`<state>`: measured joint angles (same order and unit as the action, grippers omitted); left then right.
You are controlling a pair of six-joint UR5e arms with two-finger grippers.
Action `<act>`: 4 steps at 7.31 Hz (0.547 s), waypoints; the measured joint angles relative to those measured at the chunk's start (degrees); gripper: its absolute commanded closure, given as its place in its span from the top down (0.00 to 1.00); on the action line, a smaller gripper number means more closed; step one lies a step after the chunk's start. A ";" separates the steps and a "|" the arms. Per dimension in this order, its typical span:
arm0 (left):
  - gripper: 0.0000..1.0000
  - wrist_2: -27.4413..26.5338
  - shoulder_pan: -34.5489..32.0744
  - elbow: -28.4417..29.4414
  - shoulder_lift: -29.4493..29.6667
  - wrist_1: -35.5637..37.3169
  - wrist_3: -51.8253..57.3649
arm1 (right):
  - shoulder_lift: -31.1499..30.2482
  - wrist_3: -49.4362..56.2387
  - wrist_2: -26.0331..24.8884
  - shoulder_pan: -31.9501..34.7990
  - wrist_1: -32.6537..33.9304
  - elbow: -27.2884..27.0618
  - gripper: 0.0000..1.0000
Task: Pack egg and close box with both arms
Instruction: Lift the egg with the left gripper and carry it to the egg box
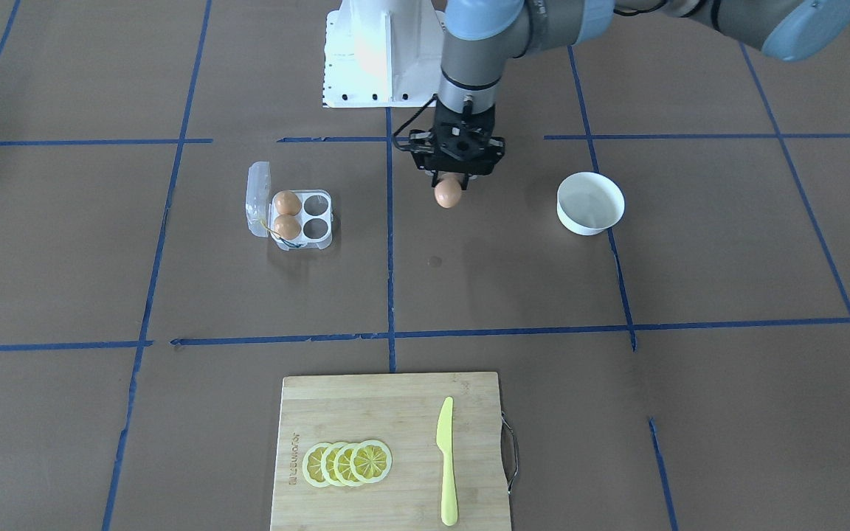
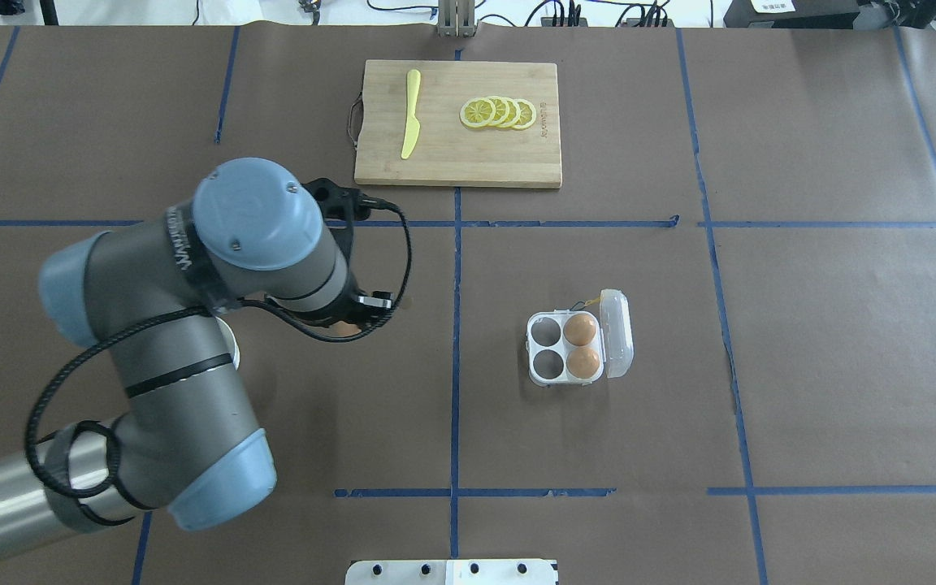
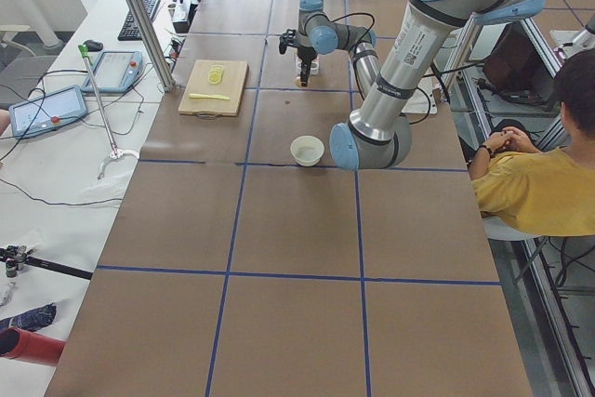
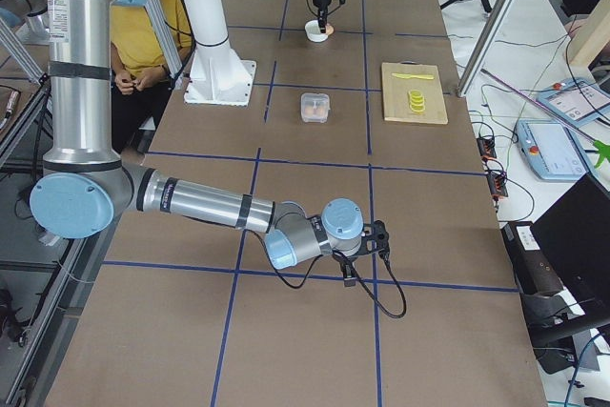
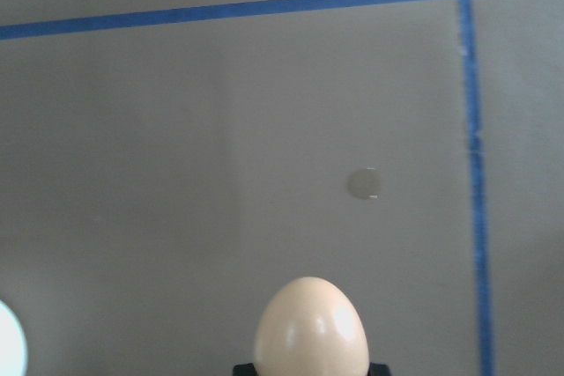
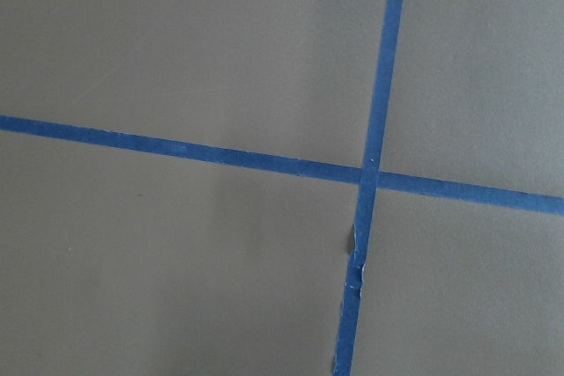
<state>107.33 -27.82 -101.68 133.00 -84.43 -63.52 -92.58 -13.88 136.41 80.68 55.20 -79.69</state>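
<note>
My left gripper (image 1: 453, 179) is shut on a tan egg (image 1: 448, 193) and holds it above the table, between the box and the white bowl (image 1: 590, 203). The egg fills the bottom of the left wrist view (image 5: 310, 328). The clear four-cell box (image 1: 325, 221) lies open, its lid (image 1: 257, 199) flipped outward. Two brown eggs (image 1: 287, 201) sit in the two cells next to the lid; the other two cells are empty. My right gripper (image 4: 349, 278) shows only in the exterior left and right views, far from the box; I cannot tell whether it is open or shut.
A wooden cutting board (image 1: 392, 450) with lemon slices (image 1: 347, 463) and a yellow knife (image 1: 446, 461) lies on the side away from the seated person. The white base pedestal (image 1: 373, 55) stands behind the gripper. A seated person (image 3: 539, 174) is beside the table.
</note>
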 measured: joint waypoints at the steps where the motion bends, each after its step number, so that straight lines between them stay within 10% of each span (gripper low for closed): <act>1: 0.00 0.03 1.42 5.15 3.26 -5.49 0.14 | 0.02 -0.01 0.00 0.00 -0.11 -0.06 1.00; 4: 0.00 -0.17 5.02 18.49 10.95 -15.73 0.41 | 0.03 -0.01 0.00 0.00 -1.03 -0.14 1.00</act>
<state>107.16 -22.79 -83.19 143.95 -100.16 -63.11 -92.55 -13.88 136.41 80.68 54.17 -79.83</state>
